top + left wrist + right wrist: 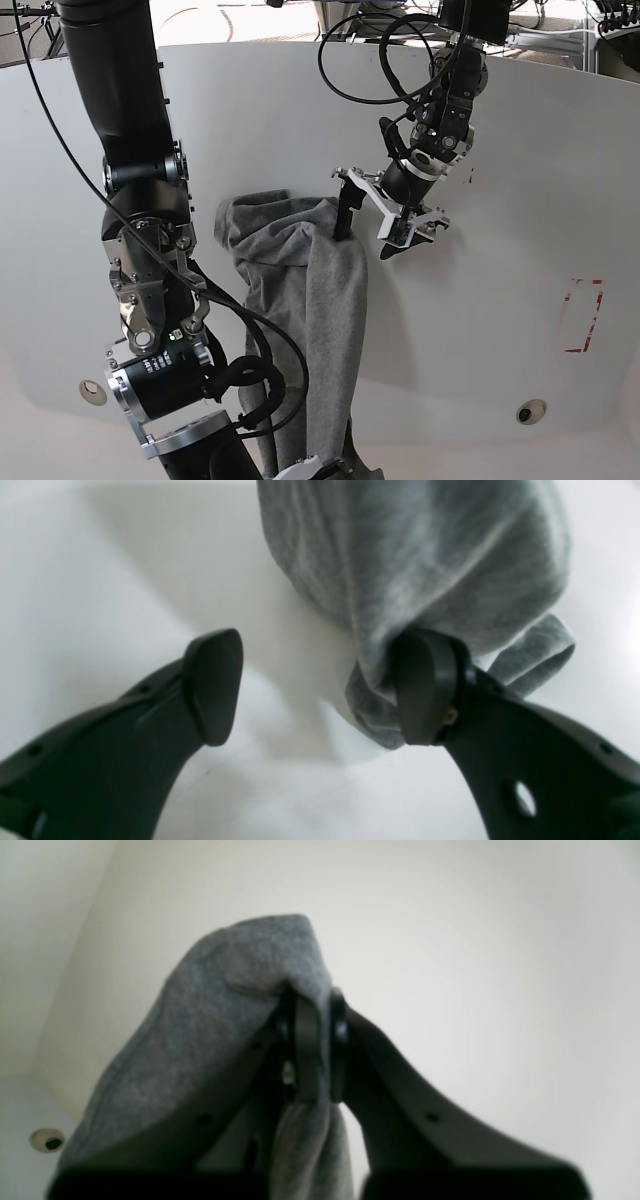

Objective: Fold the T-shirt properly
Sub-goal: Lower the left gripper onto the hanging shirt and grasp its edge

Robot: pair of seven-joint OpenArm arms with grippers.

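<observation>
The folding has hardly begun. My right tool (315,1050) is pinched tight on the T-shirt (310,300), near the bottom of the base view. The shirt hangs bunched above the white worktop (520,150), a long strip running up to my left tool (315,690), whose fingers are wide apart; one touches cloth.

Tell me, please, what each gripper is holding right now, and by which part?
The right gripper is shut on a bunched fold of the T-shirt; which part cannot be told. The left gripper stands open, gripping nothing, with cloth draped against one finger.
</observation>
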